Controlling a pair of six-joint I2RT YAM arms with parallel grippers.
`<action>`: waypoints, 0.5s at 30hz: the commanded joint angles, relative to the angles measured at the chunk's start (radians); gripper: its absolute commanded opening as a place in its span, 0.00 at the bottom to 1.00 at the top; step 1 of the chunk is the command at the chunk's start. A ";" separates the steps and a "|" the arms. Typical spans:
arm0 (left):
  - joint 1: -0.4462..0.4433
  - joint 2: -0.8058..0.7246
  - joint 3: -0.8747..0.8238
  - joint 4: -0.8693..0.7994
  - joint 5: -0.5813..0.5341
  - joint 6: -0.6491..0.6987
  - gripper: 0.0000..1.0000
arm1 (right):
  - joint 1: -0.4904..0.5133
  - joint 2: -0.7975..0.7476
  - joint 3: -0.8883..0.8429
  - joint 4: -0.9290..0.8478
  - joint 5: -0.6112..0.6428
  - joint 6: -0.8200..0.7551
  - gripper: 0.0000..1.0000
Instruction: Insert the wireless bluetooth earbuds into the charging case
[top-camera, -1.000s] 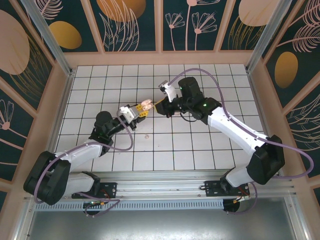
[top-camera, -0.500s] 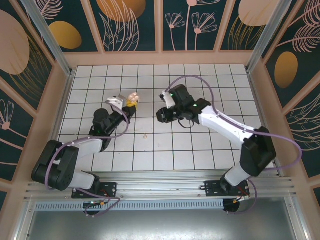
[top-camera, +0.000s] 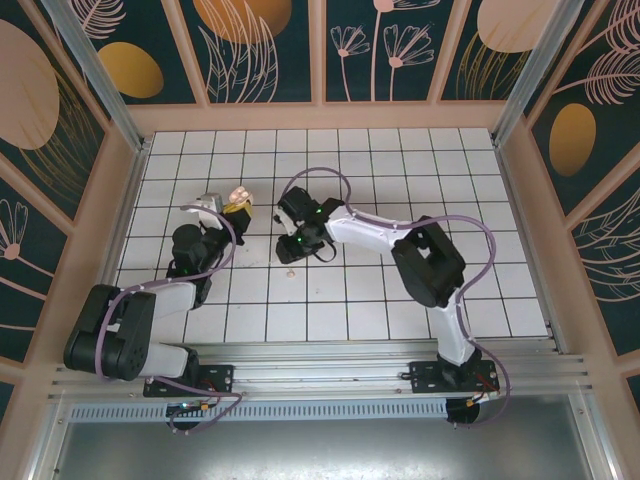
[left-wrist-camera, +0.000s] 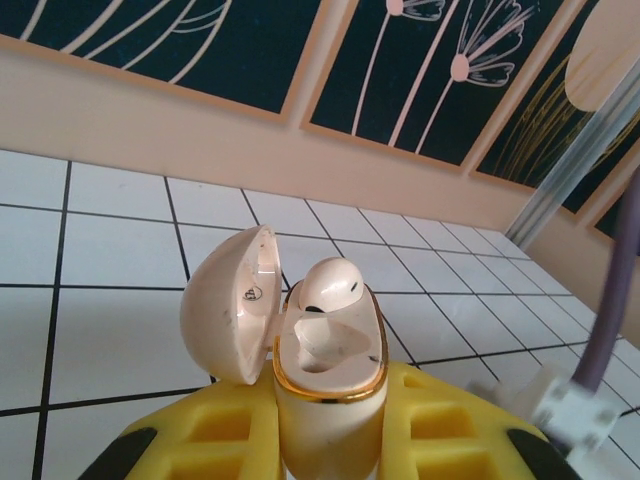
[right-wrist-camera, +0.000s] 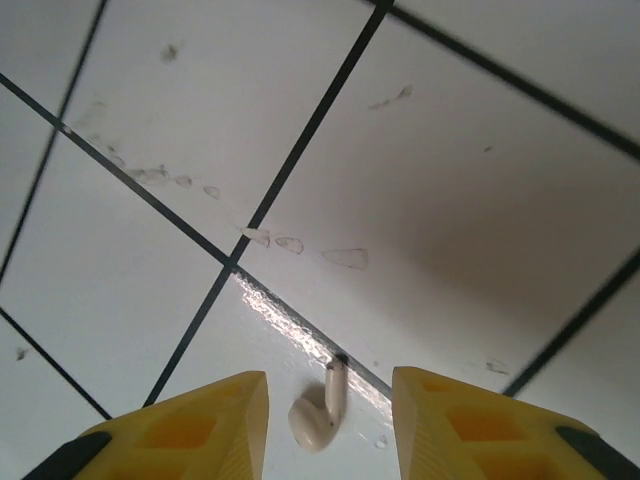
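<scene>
While the left gripper (left-wrist-camera: 330, 445) clamps the charging case (left-wrist-camera: 328, 375) lid-open, with one earbud (left-wrist-camera: 330, 285) seated, the right gripper (right-wrist-camera: 328, 400) — part-open, empty — straddles the loose earbud (right-wrist-camera: 312, 422) for pickup.

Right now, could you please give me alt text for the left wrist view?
An open, pale pink, gold-rimmed plastic clamshell charging case is clamped by the yellow-fingered left gripper. One white earbud sits inside, beside an empty slot.
</scene>
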 joint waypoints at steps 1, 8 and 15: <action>0.007 -0.021 0.005 0.019 -0.032 -0.028 0.18 | 0.011 0.024 0.050 -0.056 0.029 0.012 0.38; 0.011 -0.015 0.007 0.021 -0.042 -0.028 0.18 | 0.029 0.068 0.062 -0.060 -0.012 0.019 0.38; 0.012 -0.020 0.008 0.022 -0.037 -0.017 0.18 | 0.037 0.095 0.082 -0.081 0.012 0.020 0.38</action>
